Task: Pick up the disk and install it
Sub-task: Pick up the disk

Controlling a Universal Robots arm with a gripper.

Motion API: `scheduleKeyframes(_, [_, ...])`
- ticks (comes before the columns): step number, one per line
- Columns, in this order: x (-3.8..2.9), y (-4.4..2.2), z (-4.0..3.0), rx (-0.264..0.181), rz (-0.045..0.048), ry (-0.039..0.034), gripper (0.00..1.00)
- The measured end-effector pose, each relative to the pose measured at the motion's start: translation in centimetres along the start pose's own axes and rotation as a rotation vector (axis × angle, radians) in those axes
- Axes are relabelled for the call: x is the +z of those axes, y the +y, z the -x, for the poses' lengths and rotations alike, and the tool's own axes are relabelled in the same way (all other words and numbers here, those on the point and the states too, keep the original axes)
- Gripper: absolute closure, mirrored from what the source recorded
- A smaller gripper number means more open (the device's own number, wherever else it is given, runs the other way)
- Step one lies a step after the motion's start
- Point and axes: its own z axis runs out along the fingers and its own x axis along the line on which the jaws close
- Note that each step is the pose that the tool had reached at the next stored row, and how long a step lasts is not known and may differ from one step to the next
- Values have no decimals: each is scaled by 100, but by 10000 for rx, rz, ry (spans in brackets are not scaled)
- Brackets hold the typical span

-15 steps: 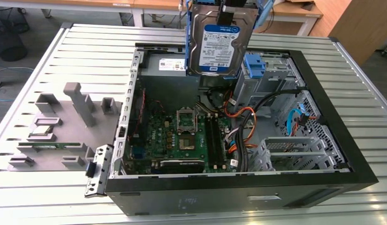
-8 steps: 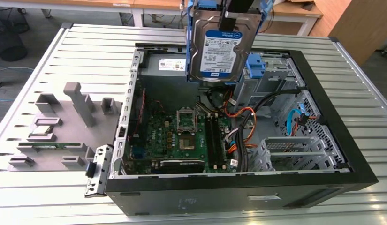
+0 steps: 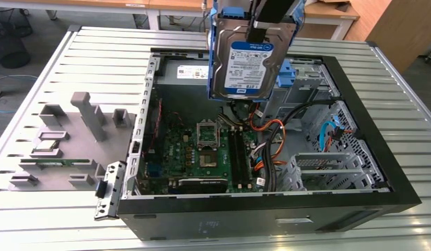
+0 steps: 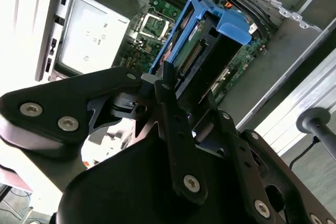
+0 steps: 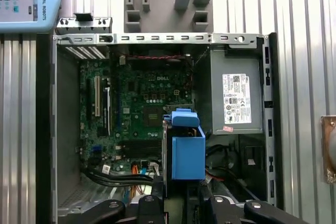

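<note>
The disk (image 3: 244, 68), a silver hard drive with a white-and-blue label in a blue plastic carrier frame, hangs upright in the air over the back part of the open computer case (image 3: 382, 172). My gripper (image 3: 263, 27) is shut on its upper end, one black finger lying across the label side. In the second wrist view the disk (image 4: 207, 30) stretches away from my gripper (image 4: 188, 92) with the motherboard beyond it. In the first wrist view the disk (image 5: 187, 150) shows end-on between the motherboard and the power supply.
Inside the case lie the motherboard (image 3: 201, 151), a grey power supply (image 3: 187, 73), orange and black cables (image 3: 271, 141), a metal drive cage (image 3: 327, 167) and a fixed blue bracket (image 3: 288, 70). A grey parts holder (image 3: 69, 141) stands at the exterior view's left on the slatted table.
</note>
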Motion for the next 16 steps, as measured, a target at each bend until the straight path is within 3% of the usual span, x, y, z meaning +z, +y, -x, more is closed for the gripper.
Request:
scheduleKeyframes(10, [-14,-26,-238,2,0,0,65])
scheduleKeyframes(16, [-19,-39,-340,5,0,0,65])
